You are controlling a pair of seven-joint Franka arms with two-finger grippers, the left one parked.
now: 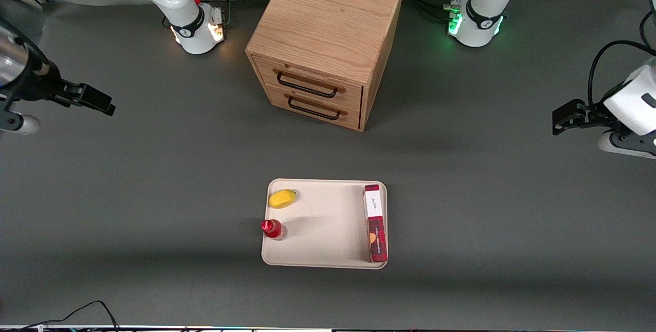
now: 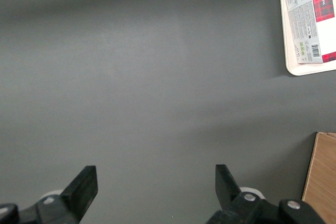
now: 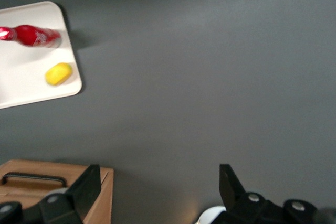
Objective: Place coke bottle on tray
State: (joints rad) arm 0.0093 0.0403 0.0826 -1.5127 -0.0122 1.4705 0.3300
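The coke bottle (image 1: 272,229), small and red with a red cap, stands upright on the cream tray (image 1: 328,229), at the tray's edge toward the working arm's end. It also shows in the right wrist view (image 3: 31,36) on the tray (image 3: 26,77). My right gripper (image 1: 87,99) is open and empty, raised above the bare table far from the tray, toward the working arm's end. Its fingers (image 3: 86,187) stand wide apart with nothing between them.
A yellow fruit (image 1: 282,198) and a long red-and-white box (image 1: 375,222) lie on the tray. The wooden drawer cabinet (image 1: 323,40) stands farther from the front camera than the tray, both drawers closed. Cables lie at the table's near edge (image 1: 87,311).
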